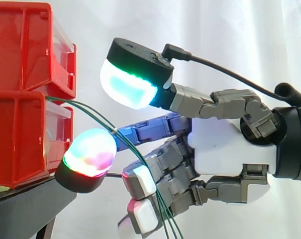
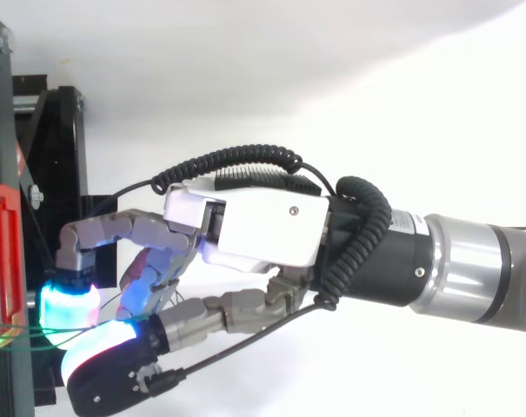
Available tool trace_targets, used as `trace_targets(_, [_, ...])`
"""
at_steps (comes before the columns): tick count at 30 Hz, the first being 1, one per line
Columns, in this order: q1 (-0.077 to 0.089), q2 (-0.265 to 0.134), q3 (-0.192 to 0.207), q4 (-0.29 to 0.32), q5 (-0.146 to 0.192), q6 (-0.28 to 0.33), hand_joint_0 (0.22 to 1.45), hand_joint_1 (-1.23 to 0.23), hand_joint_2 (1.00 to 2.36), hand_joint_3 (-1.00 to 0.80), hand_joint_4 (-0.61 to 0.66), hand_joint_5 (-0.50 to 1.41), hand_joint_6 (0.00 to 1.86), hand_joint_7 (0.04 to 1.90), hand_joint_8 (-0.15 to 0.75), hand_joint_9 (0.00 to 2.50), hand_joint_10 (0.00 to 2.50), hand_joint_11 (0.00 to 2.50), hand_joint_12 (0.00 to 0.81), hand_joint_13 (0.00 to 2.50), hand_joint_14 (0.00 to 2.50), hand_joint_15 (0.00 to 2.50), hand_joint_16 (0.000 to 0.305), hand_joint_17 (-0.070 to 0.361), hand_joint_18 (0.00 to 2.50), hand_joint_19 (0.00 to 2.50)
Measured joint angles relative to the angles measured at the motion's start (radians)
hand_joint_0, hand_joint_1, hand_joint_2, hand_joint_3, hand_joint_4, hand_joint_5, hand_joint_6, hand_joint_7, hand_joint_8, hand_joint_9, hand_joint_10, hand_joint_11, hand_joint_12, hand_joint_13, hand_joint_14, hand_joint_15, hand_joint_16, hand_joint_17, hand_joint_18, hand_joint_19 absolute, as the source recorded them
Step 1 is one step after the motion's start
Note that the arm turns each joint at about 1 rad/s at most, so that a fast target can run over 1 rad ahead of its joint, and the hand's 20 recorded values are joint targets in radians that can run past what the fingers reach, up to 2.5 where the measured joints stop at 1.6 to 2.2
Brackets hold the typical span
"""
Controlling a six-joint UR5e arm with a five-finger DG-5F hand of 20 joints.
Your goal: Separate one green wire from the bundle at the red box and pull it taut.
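Side view | thin green wires (image 1: 81,104) droop from red box (image 1: 21,139) | robot hand (image 1: 230,147) grip unclear

Close level side and overhead views, sharing hand (image 1: 230,144), red bins (image 1: 21,99)

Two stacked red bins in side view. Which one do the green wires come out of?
The lower red bin: the green wires emerge at its top front edge, just beneath the upper red bin, which they do not enter.
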Motion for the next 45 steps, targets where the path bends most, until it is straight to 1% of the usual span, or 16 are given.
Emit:
trace_targets(5, [-0.011,0.005,0.017,-0.08,-0.018,0.037,0.56,-0.52,1.0,-0.48,0.22,-0.16,0.5,1.28,0.355,1.23,0.02,0.96,0.379,1.31,0.02,0.56,0.051,0.114,0.83,0.3])
trace_targets(9, [-0.017,0.018,0.023,-0.116,-0.025,0.04,0.57,-0.52,1.0,-0.48,0.22,-0.15,0.5,1.3,0.349,1.27,0.02,1.02,0.38,1.33,0.02,0.6,0.051,0.114,0.83,0.31])
trace_targets(12, [-0.016,0.025,0.024,-0.136,-0.026,0.037,0.57,-0.53,1.0,-0.48,0.21,-0.15,0.5,1.32,0.348,1.29,0.02,1.05,0.38,1.34,0.02,0.63,0.051,0.114,0.83,0.31])
trace_targets(20, [-0.01,0.032,0.026,-0.149,-0.024,0.033,0.57,-0.56,1.0,-0.47,0.2,-0.15,0.5,1.35,0.346,1.28,0.02,1.09,0.376,1.35,0.02,0.67,0.052,0.118,0.84,0.35])
trace_targets(21, [-0.009,0.032,0.026,-0.15,-0.024,0.033,0.56,-0.57,1.0,-0.47,0.2,-0.15,0.5,1.33,0.345,1.23,0.02,1.03,0.379,1.32,0.02,0.66,0.055,0.124,0.84,0.34])
trace_targets(24, [-0.008,0.032,0.027,-0.152,-0.023,0.035,0.55,-0.57,1.0,-0.48,0.21,-0.16,0.5,1.29,0.345,1.19,0.02,0.99,0.387,1.27,0.02,0.64,0.057,0.128,0.84,0.35])
trace_targets(27, [-0.008,0.033,0.029,-0.153,-0.024,0.036,0.57,-0.57,1.01,-0.44,0.21,-0.15,0.5,1.39,0.343,1.22,0.02,1.02,0.388,1.27,0.02,0.65,0.056,0.127,0.83,0.37])
trace_targets(28, [-0.008,0.033,0.03,-0.153,-0.024,0.036,0.58,-0.57,1.01,-0.41,0.2,-0.16,0.57,1.33,0.347,1.23,0.02,1.04,0.385,1.27,0.02,0.65,0.056,0.126,0.83,0.37])
trace_targets(29, [-0.009,0.033,0.031,-0.153,-0.025,0.036,0.58,-0.57,1.01,-0.4,0.2,-0.16,0.58,1.3,0.348,1.23,0.03,1.04,0.385,1.27,0.02,0.65,0.056,0.126,0.83,0.37])
trace_targets(30, [-0.009,0.033,0.032,-0.153,-0.026,0.036,0.6,-0.59,1.01,-0.35,0.19,-0.18,0.67,1.2,0.346,1.23,0.02,1.04,0.384,1.27,0.02,0.64,0.056,0.125,0.84,0.37])
trace_targets(31, [-0.01,0.034,0.034,-0.154,-0.026,0.036,0.6,-0.59,1.02,-0.32,0.19,-0.19,0.71,1.15,0.348,1.23,0.03,1.07,0.382,1.27,0.02,0.65,0.056,0.125,0.84,0.37])
trace_targets(35, [-0.011,0.038,0.037,-0.16,-0.027,0.035,0.61,-0.61,1.02,-0.26,0.18,-0.2,0.76,1.15,0.35,1.2,0.02,1.07,0.384,1.25,0.02,0.65,0.056,0.126,0.84,0.37])
trace_targets(38, [-0.013,0.044,0.037,-0.168,-0.027,0.035,0.61,-0.61,1.02,-0.27,0.2,-0.21,0.81,1.09,0.35,1.19,0.02,1.08,0.386,1.24,0.02,0.64,0.056,0.127,0.83,0.37])
trace_targets(42, [-0.014,0.055,0.038,-0.18,-0.027,0.03,0.6,-0.62,1.02,-0.24,0.21,-0.22,0.85,1.11,0.36,1.18,0.02,1.09,0.391,1.24,0.02,0.64,0.057,0.127,0.84,0.37])
trace_targets(45, [-0.016,0.068,0.038,-0.2,-0.027,0.022,0.61,-0.65,1.02,-0.2,0.2,-0.22,0.88,1.11,0.364,1.15,0.02,1.11,0.391,1.21,0.02,0.63,0.057,0.128,0.84,0.37])
